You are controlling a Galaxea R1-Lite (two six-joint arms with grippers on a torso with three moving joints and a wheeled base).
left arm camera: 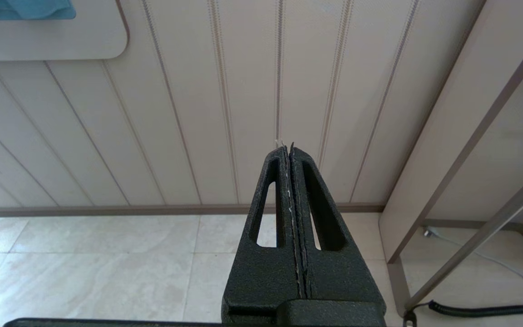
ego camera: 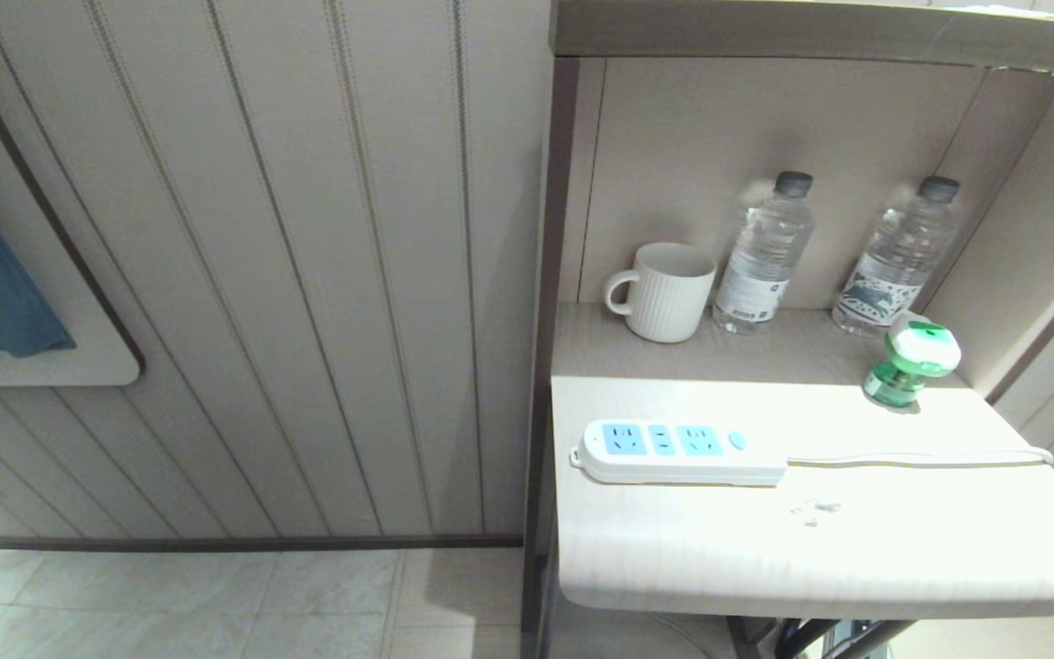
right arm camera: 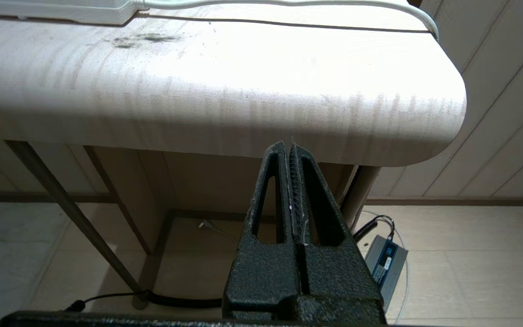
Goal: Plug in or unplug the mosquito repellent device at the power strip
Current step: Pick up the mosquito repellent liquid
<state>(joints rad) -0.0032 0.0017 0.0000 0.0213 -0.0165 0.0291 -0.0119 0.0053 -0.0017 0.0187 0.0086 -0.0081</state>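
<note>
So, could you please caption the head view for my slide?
Mosquito repellent device stands unplugged behind the power strip, beside two water bottles.

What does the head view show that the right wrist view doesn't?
Head view only: the mosquito repellent device standing unplugged behind the power strip, a mug, two water bottles. Right wrist view only: the shut right end effector below the table edge, a power adapter on the floor. Both: the table, the strip's cord.
</note>
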